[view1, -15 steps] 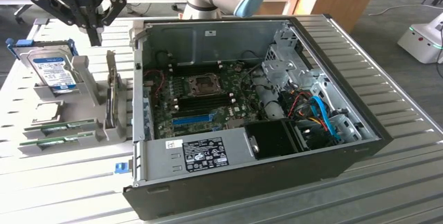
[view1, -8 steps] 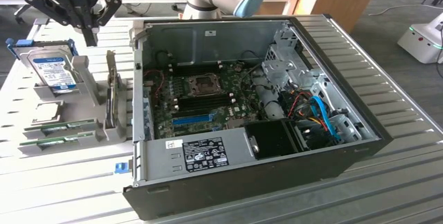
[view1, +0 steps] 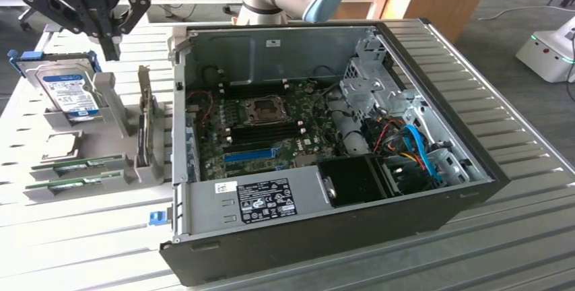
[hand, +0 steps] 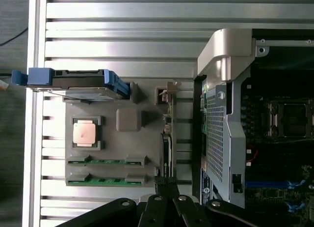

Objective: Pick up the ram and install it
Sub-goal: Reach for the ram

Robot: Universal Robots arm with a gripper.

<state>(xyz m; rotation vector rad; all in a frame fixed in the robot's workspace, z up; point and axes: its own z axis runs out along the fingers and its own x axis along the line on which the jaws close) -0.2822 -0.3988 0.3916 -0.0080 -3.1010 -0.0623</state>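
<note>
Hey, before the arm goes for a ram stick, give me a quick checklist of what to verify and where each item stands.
1. Gripper empty: ok, shut on nothing.
2. Gripper open for a pick: not ok.
3. Both ram sticks lying in the grey holder: ok.
4. Gripper at the ram sticks: not ok, it hangs well above the holder, touching nothing.
5. Computer case open, motherboard exposed: ok.
6. Motherboard's memory slots free: ok.

Bright, even light; soft shadows
</note>
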